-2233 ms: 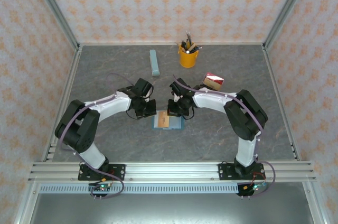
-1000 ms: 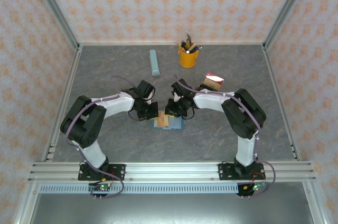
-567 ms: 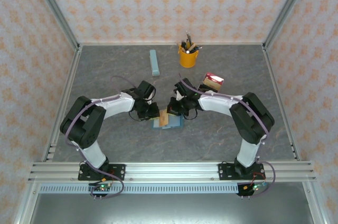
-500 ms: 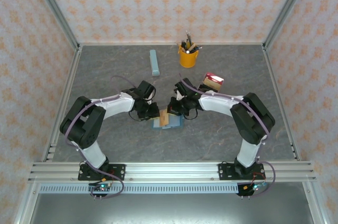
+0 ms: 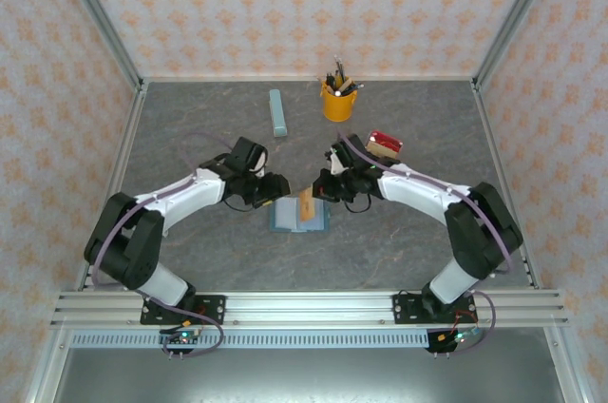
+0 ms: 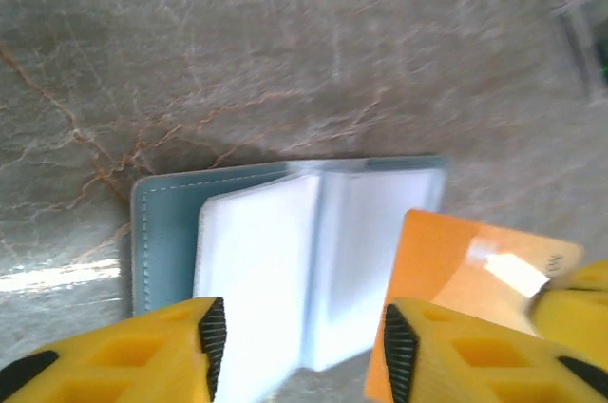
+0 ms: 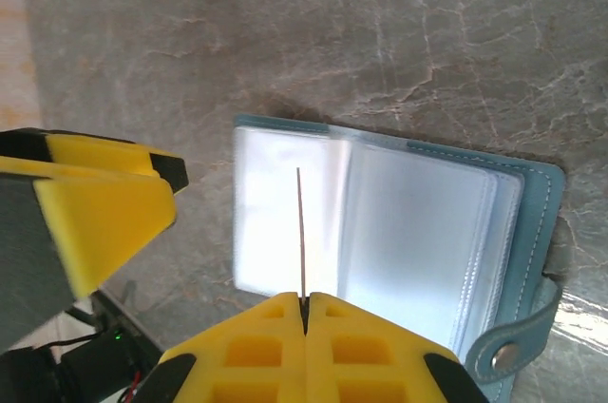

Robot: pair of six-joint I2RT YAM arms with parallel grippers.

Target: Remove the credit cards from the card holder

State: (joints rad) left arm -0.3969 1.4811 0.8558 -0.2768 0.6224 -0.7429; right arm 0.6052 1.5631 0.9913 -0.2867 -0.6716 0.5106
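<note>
Left gripper (image 6: 299, 338) opened off card holder (image 6: 161, 232), right gripper (image 7: 304, 313) lifted credit card (image 6: 456, 265) out

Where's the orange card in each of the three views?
Top external: centre, the card over the holder.
Left wrist: lower right, by the holder's right edge.
Right wrist: edge-on, a thin line at centre, in the right gripper.
Shared landmark: the open holder.

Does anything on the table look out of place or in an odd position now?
The orange card stands on edge over the open holder, pinched in the shut right gripper instead of lying flat. Nothing looks spilled or damaged.
</note>
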